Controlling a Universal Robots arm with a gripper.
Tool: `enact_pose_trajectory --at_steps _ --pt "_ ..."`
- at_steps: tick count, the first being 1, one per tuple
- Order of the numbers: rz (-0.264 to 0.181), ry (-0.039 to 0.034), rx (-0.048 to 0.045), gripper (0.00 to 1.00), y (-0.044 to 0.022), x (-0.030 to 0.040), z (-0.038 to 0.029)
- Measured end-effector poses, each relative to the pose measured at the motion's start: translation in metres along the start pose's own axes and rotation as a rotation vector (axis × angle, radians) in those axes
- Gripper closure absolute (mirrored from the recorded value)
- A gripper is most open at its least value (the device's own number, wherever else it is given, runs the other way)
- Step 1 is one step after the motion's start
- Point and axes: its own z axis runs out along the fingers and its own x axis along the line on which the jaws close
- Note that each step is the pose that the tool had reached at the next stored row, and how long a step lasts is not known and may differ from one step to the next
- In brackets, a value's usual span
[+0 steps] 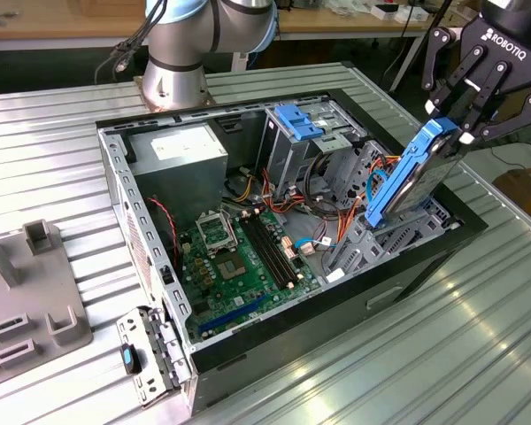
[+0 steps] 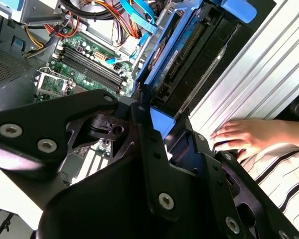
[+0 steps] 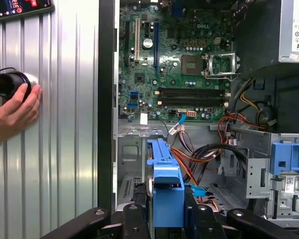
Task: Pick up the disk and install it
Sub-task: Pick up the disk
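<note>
Over the ribbed counter (image 1: pixel 71 124), your jaws clamp the disk (image 1: pixel 407 177), tilted above the open case (image 1: pixel 115 177); keep it clear of the cables (image 3: pixel 189 167).

In the first wrist view, one end of the disk (image 3: pixel 165 164) is hidden behind the hand (image 3: pixel 167 214). A person's hand (image 3: pixel 15 107) is cut off by the picture's edge. In the exterior view, the arm (image 1: pixel 208 35) is cut off too.

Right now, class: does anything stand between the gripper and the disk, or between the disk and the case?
Nothing visible: the gripper holds the disk by its upper end; it hangs tilted over the open computer case.
</note>
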Motion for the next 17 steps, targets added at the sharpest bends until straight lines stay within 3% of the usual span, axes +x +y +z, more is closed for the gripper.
enact_pose_trajectory --at_steps 6,17 --pt "0.000 -0.0039 0.0001 0.63 0.0000 -0.0002 0.0011" --pt "0.001 -0.0043 0.0001 0.63 0.0006 0.0001 0.0038"
